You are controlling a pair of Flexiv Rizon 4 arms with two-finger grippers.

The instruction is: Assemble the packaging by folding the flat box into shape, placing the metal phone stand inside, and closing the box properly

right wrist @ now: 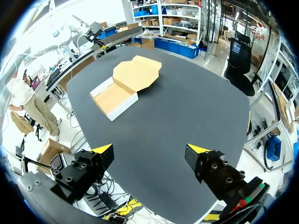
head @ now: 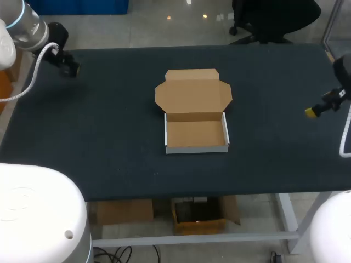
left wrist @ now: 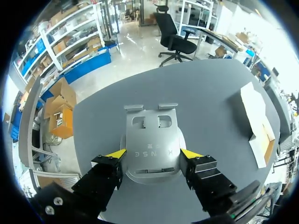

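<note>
One step: pinching the metal phone stand [left wrist: 152, 144] squarely in the left gripper [left wrist: 153, 154], carrying it level rightward into the open cardboard box [head: 196, 148], leaving the right gripper [right wrist: 149, 149] splayed, empty.

The gripper [left wrist: 153, 153] is well above the dark table [left wrist: 201, 88], its two fingers set wide. Between them lies a grey metal phone stand [left wrist: 152, 135], held in the air and stretching toward twelve o'clock from the gripper. One yellow fingertip [left wrist: 117, 153] meets the stand's edge at nine o'clock, and the other meets it at three. The stand has two square cut-outs and two small tabs at its far end. A cardboard box [left wrist: 258, 123], white outside and brown inside, lies well apart at about two o'clock.
</note>
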